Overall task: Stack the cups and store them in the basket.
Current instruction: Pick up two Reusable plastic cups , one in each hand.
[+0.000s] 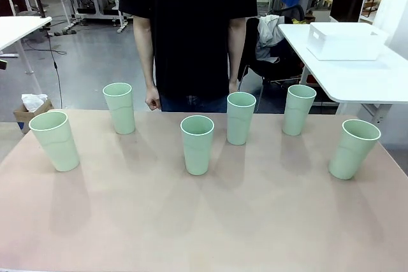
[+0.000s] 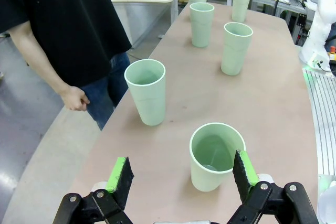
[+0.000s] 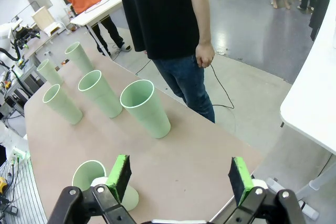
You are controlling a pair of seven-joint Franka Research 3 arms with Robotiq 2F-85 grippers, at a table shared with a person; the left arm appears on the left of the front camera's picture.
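Standing upright and apart from one another, six cups dot the far half of the table (image 1: pixel 204 221): a cup (image 1: pixel 54 139) by the left edge, a cup (image 1: pixel 120 107) near the far edge left of the middle, a cup (image 1: pixel 197 144) at the middle, a cup (image 1: pixel 240 117) just behind it to the right, a cup (image 1: pixel 298 109) near the far edge toward the right, and a cup (image 1: pixel 352 148) by the right edge. Each stands alone, mouth up. The basket (image 1: pixel 344 41) sits on a white table (image 1: pixel 370 81) beyond the far right corner, well apart from the cups. A person (image 1: pixel 188 23) in a black shirt stands at the far edge with arms down, one hand (image 1: pixel 152 100) loosely closed.

The left gripper (image 2: pixel 181 171) hangs released, jaws spread wide and empty. The left-edge cup (image 2: pixel 215 156) shows between its pads, nearer one pad (image 2: pixel 242 167); whether that pad touches the rim I cannot tell. The right gripper (image 3: pixel 179 177) is likewise released and grasps nothing. The right-edge cup (image 3: pixel 85 176) lies partly behind one pad (image 3: pixel 119 174), outside the gap between the fingers.
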